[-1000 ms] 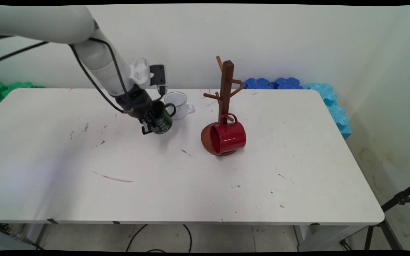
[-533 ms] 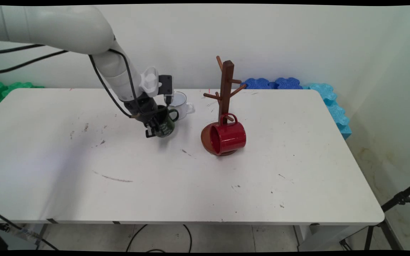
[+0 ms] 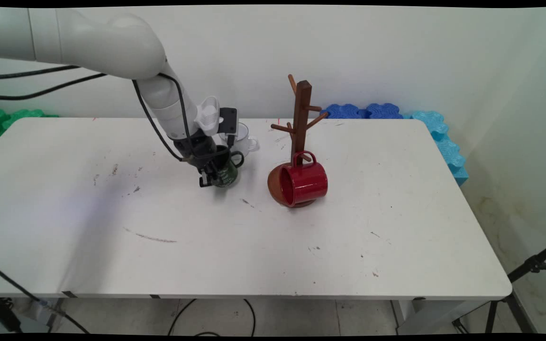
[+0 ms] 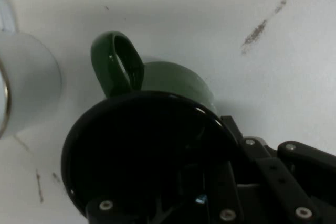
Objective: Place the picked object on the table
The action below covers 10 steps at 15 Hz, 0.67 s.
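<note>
Main view looks down across the table [image 3: 301, 255] toward the wall; the hand view, close above, shares the green mug [image 3: 225, 171] [image 4: 173, 82].

You see the white mug [image 3: 243, 138] only in part in the main view, behind the arm's wrist; the hand view cuts it at the left edge. The gripper [image 3: 210, 176] covers the green mug's [image 3: 225, 173] near wall. The hand view crops its lower rim. The red mug [image 3: 301, 183] hides part of the wooden rack's [image 3: 301, 118] base.

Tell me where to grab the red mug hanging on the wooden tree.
Probably take the red mug by its rim, one finger inside the mouth, coming from the table's left: it hangs sideways on the wooden tree, mouth facing that way, handle hooked on a peg.
</note>
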Tool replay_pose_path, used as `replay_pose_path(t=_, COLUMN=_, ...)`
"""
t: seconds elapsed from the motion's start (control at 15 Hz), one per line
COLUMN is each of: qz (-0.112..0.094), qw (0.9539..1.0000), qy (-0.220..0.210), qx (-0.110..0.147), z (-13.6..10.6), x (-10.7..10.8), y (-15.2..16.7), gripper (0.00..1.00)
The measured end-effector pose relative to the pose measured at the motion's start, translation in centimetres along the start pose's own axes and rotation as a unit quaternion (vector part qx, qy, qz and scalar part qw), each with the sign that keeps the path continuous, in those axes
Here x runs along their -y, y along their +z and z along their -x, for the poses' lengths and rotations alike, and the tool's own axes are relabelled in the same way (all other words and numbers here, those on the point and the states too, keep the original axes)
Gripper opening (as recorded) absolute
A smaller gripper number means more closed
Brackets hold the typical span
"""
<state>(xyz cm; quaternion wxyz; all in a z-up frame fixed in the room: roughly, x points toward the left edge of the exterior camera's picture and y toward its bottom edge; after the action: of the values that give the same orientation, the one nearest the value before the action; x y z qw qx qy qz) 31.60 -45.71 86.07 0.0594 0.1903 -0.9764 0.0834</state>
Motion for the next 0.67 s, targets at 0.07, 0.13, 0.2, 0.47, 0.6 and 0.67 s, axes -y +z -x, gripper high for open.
replay_pose_path(t=0.07, qz=0.001, qw=1.0000, qy=0.003, qx=0.000, z=-0.1, x=0.0, y=0.2, gripper=0.00)
replay_pose_path(t=0.13, qz=0.003, qw=1.0000, qy=0.006, qx=0.000, z=-0.1, x=0.1, y=0.3, gripper=0.00)
replay_pose_path(t=0.2, qz=0.004, qw=1.0000, qy=0.009, qx=0.000, z=-0.2, x=0.1, y=0.5, gripper=0.00)
replay_pose_path(t=0.47, qz=0.008, qw=0.9998, qy=0.016, qx=0.001, z=-0.3, x=0.2, y=1.0, gripper=0.00)
replay_pose_path(t=0.6, qz=0.010, qw=0.9998, qy=0.019, qx=0.000, z=-0.4, x=0.2, y=1.2, gripper=0.00)
replay_pose_path(t=0.67, qz=0.011, qw=0.9998, qy=0.019, qx=-0.001, z=-0.4, x=0.3, y=1.3, gripper=1.00)
